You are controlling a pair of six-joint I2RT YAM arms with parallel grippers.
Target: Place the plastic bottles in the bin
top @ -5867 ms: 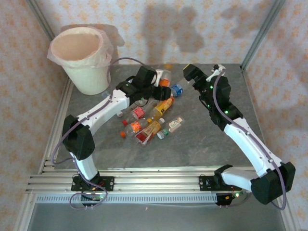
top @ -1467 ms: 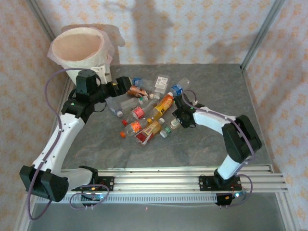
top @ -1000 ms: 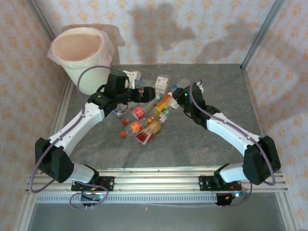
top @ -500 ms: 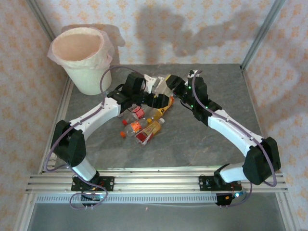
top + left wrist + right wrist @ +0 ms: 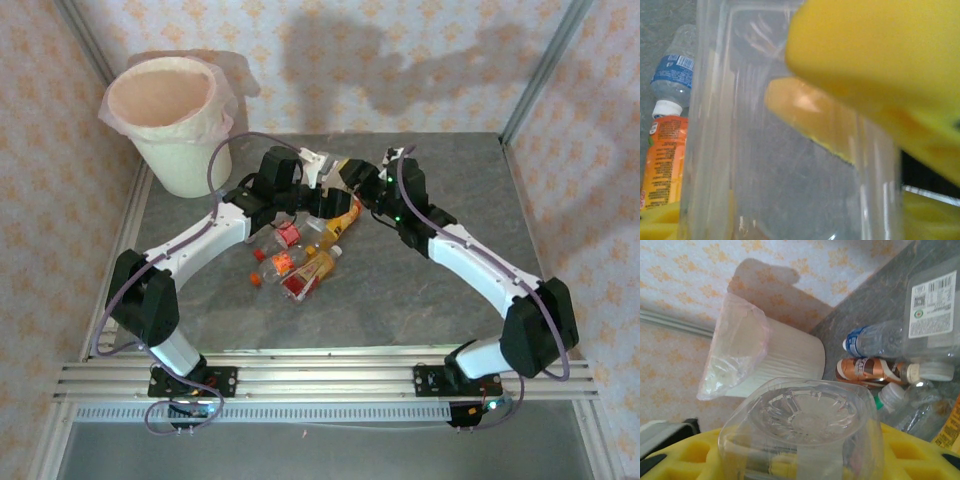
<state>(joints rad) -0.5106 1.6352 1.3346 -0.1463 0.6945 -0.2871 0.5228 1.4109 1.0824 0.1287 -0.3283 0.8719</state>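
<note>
My left gripper [image 5: 322,172] is at the back of the bottle pile. In the left wrist view a clear straight-walled plastic bottle [image 5: 790,175] spans the gap between its yellow fingers [image 5: 657,220], and the left gripper [image 5: 790,222] is closing on it. A blurred yellow shape [image 5: 880,65] crowds the upper right there. My right gripper [image 5: 362,182] sits just to the right, shut on the same clear bottle [image 5: 805,415], whose base faces the camera. The bin [image 5: 165,150] stands at the back left, its pink liner [image 5: 735,350] over the rim.
Loose bottles lie on the grey table [image 5: 440,290]: a yellow-orange one [image 5: 343,215], a red-capped one [image 5: 288,234], another near the front [image 5: 312,268]. The right wrist view shows a blue-labelled bottle [image 5: 875,340], a copper one [image 5: 870,370] and a white-labelled flat one [image 5: 935,305].
The right gripper moved left, closer to the left one. The left jaws are wider open around the clear bottle. The right gripper took hold of the bottle.
</note>
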